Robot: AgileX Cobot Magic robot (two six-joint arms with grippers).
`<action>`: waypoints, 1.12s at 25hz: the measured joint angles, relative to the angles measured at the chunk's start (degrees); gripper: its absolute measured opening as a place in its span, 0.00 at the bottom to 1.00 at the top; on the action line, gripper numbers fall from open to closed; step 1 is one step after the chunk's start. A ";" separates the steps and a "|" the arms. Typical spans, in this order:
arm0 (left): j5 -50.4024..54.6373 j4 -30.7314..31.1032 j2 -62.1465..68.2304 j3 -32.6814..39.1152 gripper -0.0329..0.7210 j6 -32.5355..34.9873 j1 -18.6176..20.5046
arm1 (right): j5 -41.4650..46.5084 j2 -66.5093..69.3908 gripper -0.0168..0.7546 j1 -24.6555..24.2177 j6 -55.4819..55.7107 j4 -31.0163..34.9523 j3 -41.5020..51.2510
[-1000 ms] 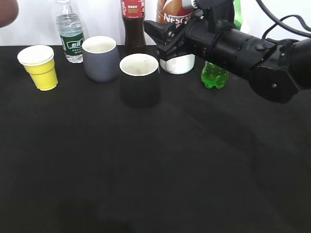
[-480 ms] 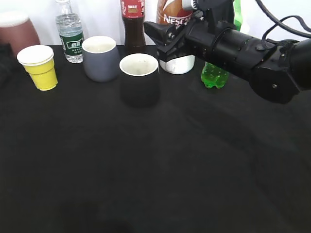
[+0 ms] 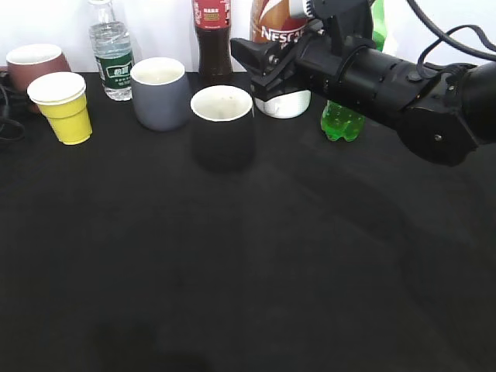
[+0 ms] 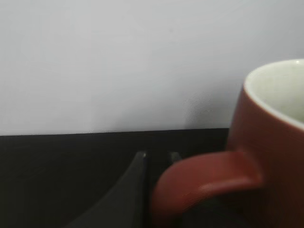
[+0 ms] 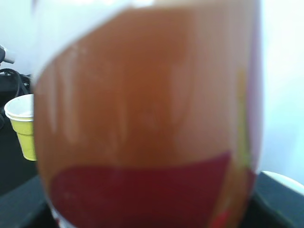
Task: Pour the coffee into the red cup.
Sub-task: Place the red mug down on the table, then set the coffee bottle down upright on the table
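The red cup [image 3: 35, 63], white inside, sits at the far left back of the black table, behind a yellow paper cup. In the left wrist view the red cup [image 4: 270, 123] is at the right, and its handle lies between the tips of my left gripper [image 4: 156, 159], which is shut on it. The Nescafe coffee bottle [image 3: 275, 29] stands at the back centre on its white base. My right gripper [image 3: 260, 66] is closed around it. The bottle [image 5: 142, 118] fills the right wrist view and the fingers show at its bottom corners.
A yellow paper cup [image 3: 66, 108], a water bottle [image 3: 112, 54], a grey cup [image 3: 160, 93], a black cup [image 3: 222, 128], a cola bottle [image 3: 211, 39] and a green bottle [image 3: 341, 120] stand along the back. Cables [image 3: 8, 116] lie at the left edge.
The red cup has come in from the upper left corner and moved down and right to the table behind the yellow cup. The right arm and the coffee bottle have not moved.
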 joint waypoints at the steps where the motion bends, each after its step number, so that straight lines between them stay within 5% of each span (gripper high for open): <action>1: 0.12 0.07 0.00 -0.06 0.19 -0.40 0.00 | 0.00 0.00 0.71 0.00 0.00 0.00 0.00; 4: 1.61 0.20 0.00 -0.39 0.40 -1.22 0.00 | 0.00 0.00 0.71 0.00 0.00 0.00 0.00; 6: 1.80 0.04 0.00 -0.39 0.44 -1.71 0.00 | 0.00 0.00 0.71 0.00 0.00 0.00 0.00; 16: 0.05 -0.34 -5.36 9.02 0.46 -2.12 0.00 | 0.02 0.00 0.71 0.00 0.00 0.00 0.00; 22: -2.80 -0.39 -16.35 23.26 0.46 -2.12 0.00 | 0.02 0.00 0.71 0.00 0.00 0.05 0.00; 28: 3.62 -0.32 -41.18 40.53 0.46 -2.12 -2.06 | 2.59 -1.89 0.71 0.00 0.06 0.00 0.24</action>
